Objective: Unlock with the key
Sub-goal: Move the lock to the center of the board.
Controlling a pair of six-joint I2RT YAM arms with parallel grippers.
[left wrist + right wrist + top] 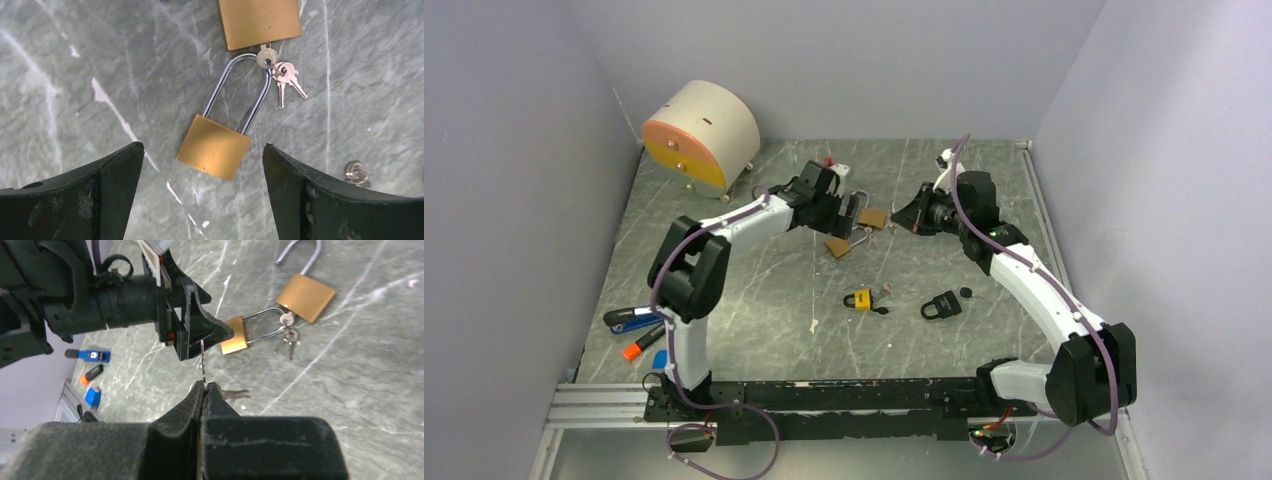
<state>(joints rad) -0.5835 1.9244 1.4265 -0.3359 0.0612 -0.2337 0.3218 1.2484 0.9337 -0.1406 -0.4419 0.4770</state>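
Gaping left end effector, brass padlock clear between

- Top external: high behind the arm bases, facing down and forward, far enough to take in the whole grey marbled tabletop.
- Left wrist: straight down and very close, between the spread tips of the left gripper, onto a long-shackled brass padlock.
- Right wrist: low and slanting, past the right gripper and its thin silver key toward the left gripper.
- All three views share that padlock.

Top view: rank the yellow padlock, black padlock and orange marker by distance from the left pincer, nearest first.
From the left pincer:
1. Yellow padlock, table centre.
2. Black padlock, right of the yellow one.
3. Orange marker, near left edge.
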